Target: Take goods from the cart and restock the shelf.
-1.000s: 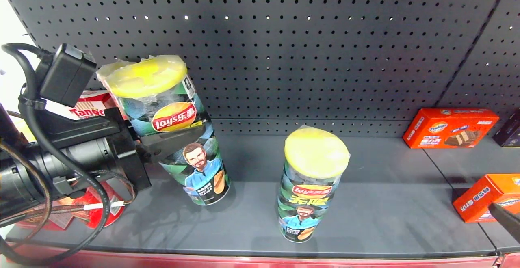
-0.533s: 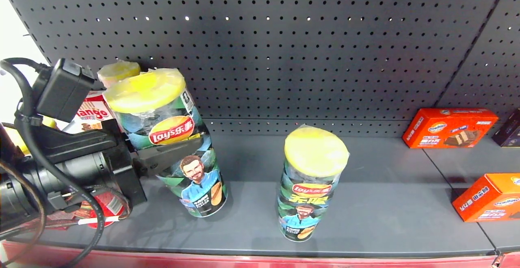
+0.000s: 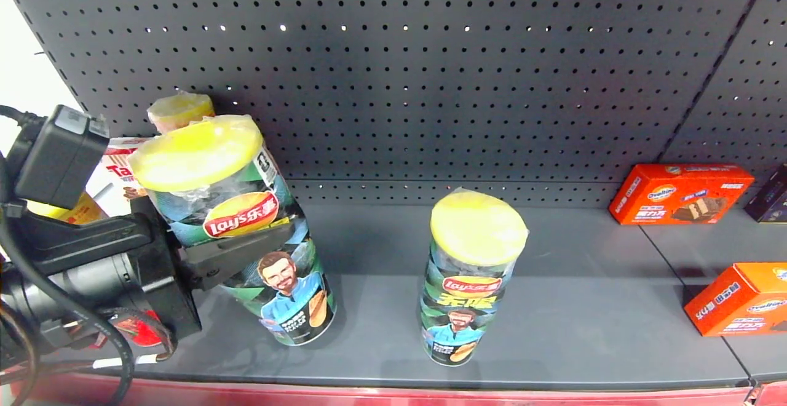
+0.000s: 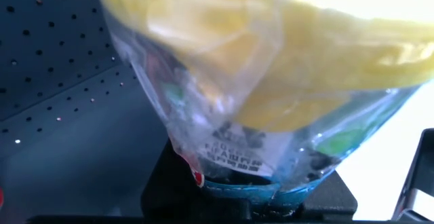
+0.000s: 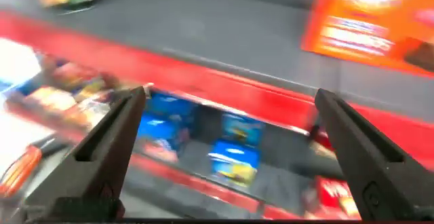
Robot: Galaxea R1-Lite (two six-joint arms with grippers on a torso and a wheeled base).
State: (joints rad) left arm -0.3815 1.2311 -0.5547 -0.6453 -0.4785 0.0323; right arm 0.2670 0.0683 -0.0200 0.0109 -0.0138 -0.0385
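Note:
My left gripper is shut on a chips can with a yellow lid, holding it tilted at the left of the grey shelf, its base close to the shelf surface. Up close, the left wrist view has that can's lid and wrapper. A second, matching chips can stands upright mid-shelf, apart from the held one. My right gripper is open with nothing between its fingers, in front of the shelf's red front edge.
Behind the held can are a smaller yellow-lidded can and a wafer box. Orange boxes lie at the shelf's right. A pegboard wall backs the shelf. Packaged goods lie on a lower level.
The left arm has pulled the held can leftward and toward the front of the shelf, uncovering the small can behind it. The dark tip at the right edge is gone from the head view.

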